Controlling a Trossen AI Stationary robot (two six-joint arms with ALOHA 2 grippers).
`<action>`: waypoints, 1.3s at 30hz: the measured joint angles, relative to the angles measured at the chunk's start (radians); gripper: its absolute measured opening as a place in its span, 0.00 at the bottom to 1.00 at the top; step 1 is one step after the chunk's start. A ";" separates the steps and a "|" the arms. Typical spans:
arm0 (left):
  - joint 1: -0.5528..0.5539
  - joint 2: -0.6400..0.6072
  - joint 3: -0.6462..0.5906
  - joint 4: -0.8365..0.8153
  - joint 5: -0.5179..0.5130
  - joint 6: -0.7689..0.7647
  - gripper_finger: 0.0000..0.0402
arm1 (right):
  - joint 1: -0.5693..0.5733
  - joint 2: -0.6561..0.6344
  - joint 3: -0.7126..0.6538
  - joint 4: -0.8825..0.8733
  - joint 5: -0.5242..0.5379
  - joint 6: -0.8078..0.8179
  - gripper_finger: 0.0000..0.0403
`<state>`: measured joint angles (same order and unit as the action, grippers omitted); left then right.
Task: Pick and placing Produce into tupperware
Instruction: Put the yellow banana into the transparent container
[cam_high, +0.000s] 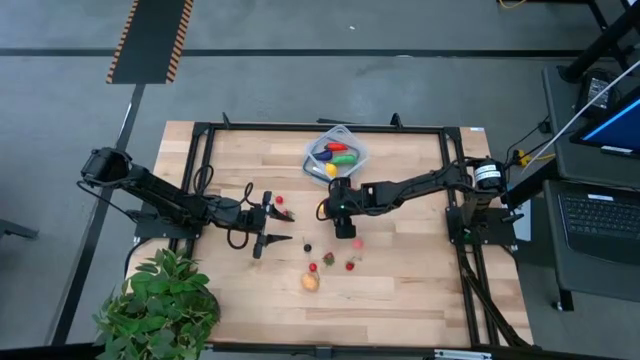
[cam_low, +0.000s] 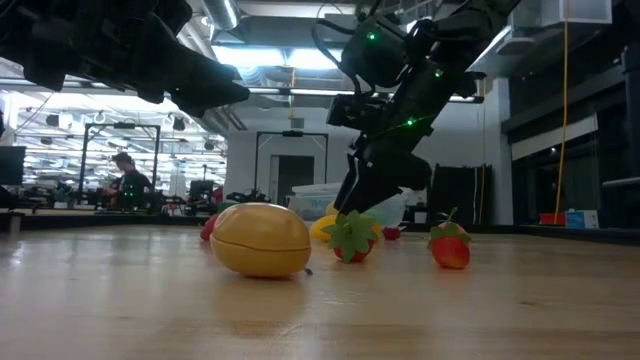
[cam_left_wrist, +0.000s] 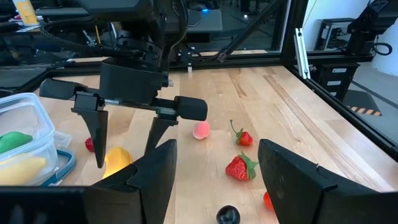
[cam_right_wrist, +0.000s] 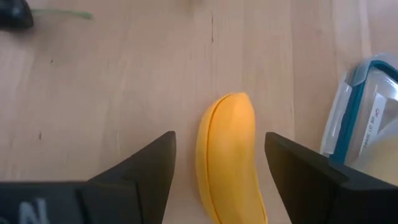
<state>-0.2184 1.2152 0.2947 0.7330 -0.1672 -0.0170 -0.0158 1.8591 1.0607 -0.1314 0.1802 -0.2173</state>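
Note:
The clear tupperware (cam_high: 338, 155) stands at the table's far middle with green, red and yellow produce in it. A yellow banana (cam_right_wrist: 229, 155) lies on the wood just beside it. My right gripper (cam_right_wrist: 219, 140) is open and slants down over the banana, one finger on each side and a gap to both. My left gripper (cam_left_wrist: 214, 180) stands open left of centre, nothing between its fingers. Strawberries (cam_left_wrist: 239, 168), a dark berry (cam_left_wrist: 228, 215) and a tan potato-like piece lie loose nearer the front.
A leafy potted plant (cam_high: 160, 305) stands at the near left corner. A pink piece (cam_left_wrist: 201, 130) and small red berries (cam_high: 280, 200) lie nearer the front than the two grippers. A black frame (cam_high: 200, 130) runs round the tabletop. The near right part of the wood is bare.

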 joint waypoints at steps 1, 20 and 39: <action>0.000 0.000 0.000 0.000 0.000 0.000 0.55 | 0.000 0.000 0.000 -0.001 0.000 0.002 0.61; -0.001 0.000 0.001 -0.007 0.000 -0.001 0.55 | -0.014 0.086 0.002 0.021 -0.004 0.003 0.59; -0.001 0.000 0.001 -0.007 0.000 -0.002 0.55 | -0.015 0.083 0.018 -0.010 -0.047 0.008 0.36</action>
<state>-0.2192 1.2152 0.2955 0.7261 -0.1669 -0.0193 -0.0310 1.9425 1.0787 -0.1410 0.1331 -0.2094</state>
